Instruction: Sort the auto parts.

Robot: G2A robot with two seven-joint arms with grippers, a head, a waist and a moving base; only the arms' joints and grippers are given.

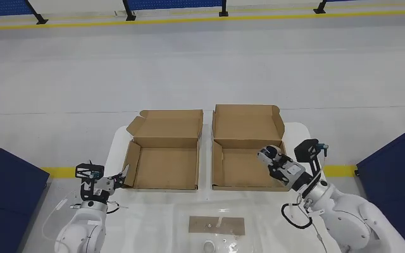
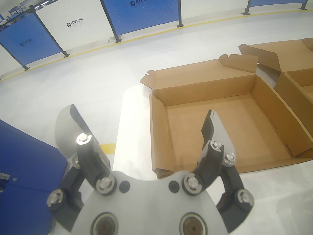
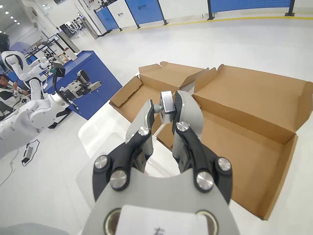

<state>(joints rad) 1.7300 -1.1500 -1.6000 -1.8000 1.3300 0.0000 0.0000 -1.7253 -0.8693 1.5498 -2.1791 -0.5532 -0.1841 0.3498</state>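
My right gripper (image 3: 164, 106) is shut on a small grey metal part (image 3: 166, 108), a block with a round knob, held above the inside of the right cardboard box (image 3: 256, 133). The top view puts this gripper (image 1: 271, 154) over that box (image 1: 243, 169). My left gripper (image 2: 144, 121) stands open and holds nothing, just off the left wall of the left cardboard box (image 2: 220, 118). From above, the left gripper (image 1: 120, 176) sits beside the left box (image 1: 166, 167). No parts lie in either box.
Both boxes stand side by side on the white table (image 1: 158, 209) with their lids folded back. A brown cardboard strip (image 1: 216, 224) lies near the table's front, with a small clear item (image 1: 209, 245) just in front of it. Blue barriers (image 1: 19, 183) flank the table.
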